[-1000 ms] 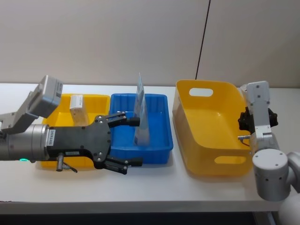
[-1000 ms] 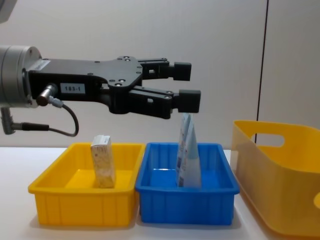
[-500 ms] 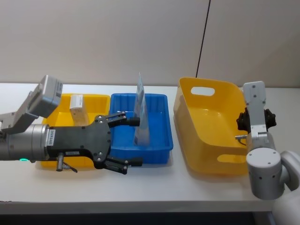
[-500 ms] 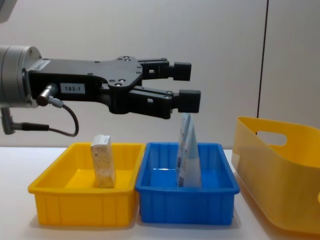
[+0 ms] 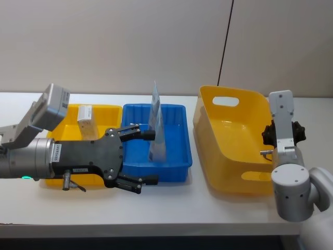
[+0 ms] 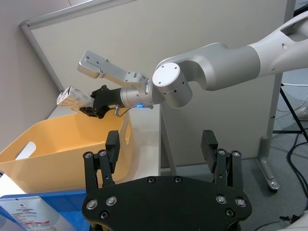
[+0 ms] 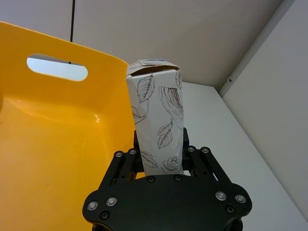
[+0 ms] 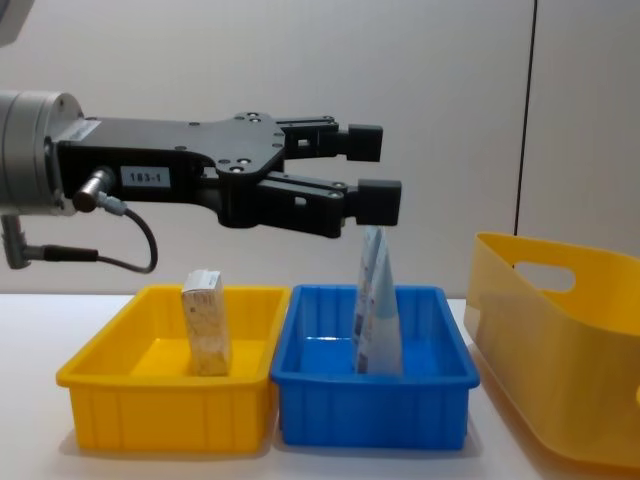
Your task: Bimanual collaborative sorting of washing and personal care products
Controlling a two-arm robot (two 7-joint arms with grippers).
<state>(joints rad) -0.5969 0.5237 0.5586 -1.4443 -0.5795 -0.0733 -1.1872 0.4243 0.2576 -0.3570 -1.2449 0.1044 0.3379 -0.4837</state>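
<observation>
Left gripper (image 5: 150, 157) spread over the blue tray (image 5: 179, 165); right gripper (image 7: 161, 155) clamped on the leaf-print box
Head view: tubes (image 5: 156, 125) stand upright in the blue tray, the carton (image 5: 85, 119) in the yellow tray (image 5: 112, 108). Left wrist view: the box is held near the rim of the yellow basket (image 6: 62, 154). Right wrist view: box upright between the fingers. Chest view: left fingers apart above the tubes

Basket open, tray partly filled
Yellow basket (image 5: 229, 148) free inside, right claw (image 5: 269, 135) gripping leaf-print box (image 7: 156, 120) at its rim; upright tubes (image 5: 157, 130) stand in blue tray (image 5: 174, 172) beside spread left claw (image 5: 150, 158).
</observation>
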